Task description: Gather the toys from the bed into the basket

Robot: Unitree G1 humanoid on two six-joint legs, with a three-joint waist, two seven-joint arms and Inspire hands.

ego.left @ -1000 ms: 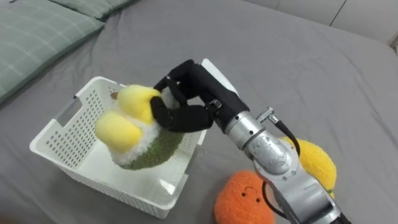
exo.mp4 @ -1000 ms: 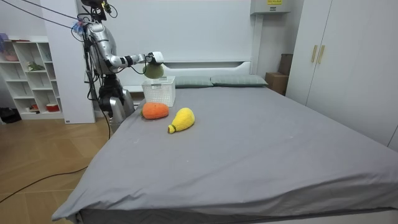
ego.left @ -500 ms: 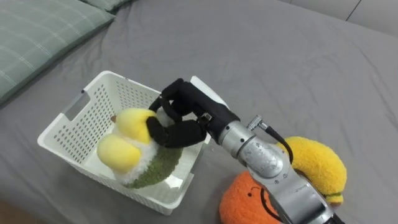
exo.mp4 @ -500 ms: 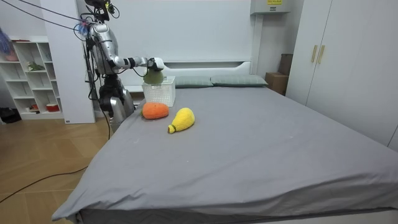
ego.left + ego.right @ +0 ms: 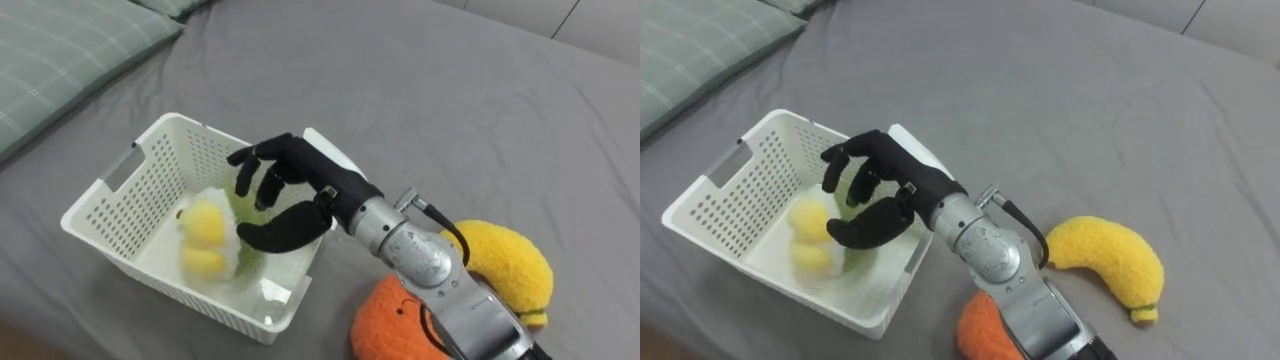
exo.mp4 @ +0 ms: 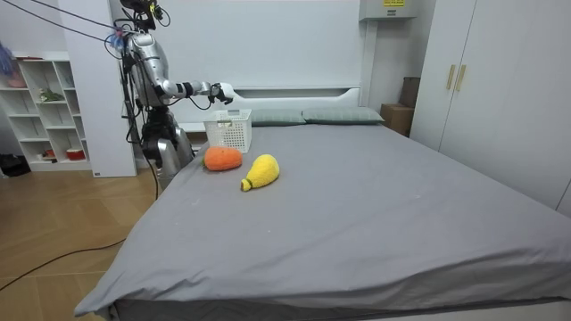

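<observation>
No legible text, number or brand is noted on the bed or on anything lying on it. One small yellow label (image 6: 393, 3) is seen on the white box (image 6: 384, 12) high on the wall, at the top of the room view; its print is too small to be read.

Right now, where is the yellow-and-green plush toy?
In the eye views the toy is inside the white perforated plastic basket, left of the open right hand.
</observation>
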